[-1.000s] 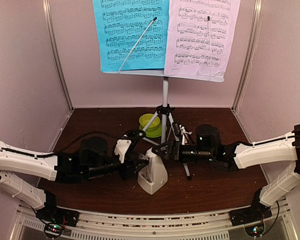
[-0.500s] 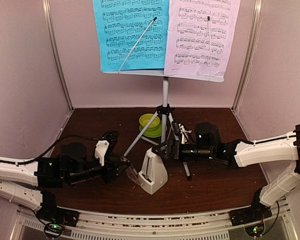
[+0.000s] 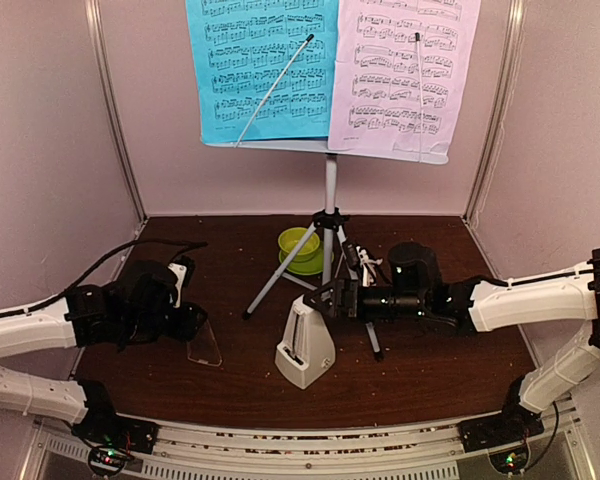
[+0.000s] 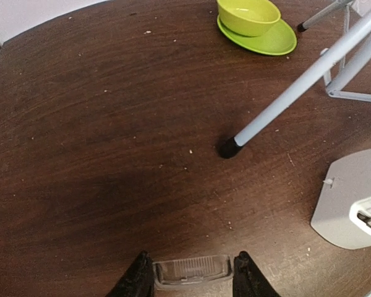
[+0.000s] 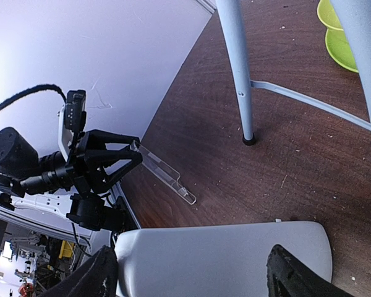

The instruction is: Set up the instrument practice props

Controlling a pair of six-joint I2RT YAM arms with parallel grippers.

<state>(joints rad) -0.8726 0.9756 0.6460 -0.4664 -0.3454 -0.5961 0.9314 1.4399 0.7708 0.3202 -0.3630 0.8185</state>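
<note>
Dark wooden table in a pale booth. Behind the metronome, stand raised, blue sheet and pink sheet on. Left of the metronome, left gripper clamped on clear cover, already off. Right gripper straddling the metronome, grip unclear. Probably nearly done.

Right tool spread wide astride cream metronome; left tool grips clear cover
</note>
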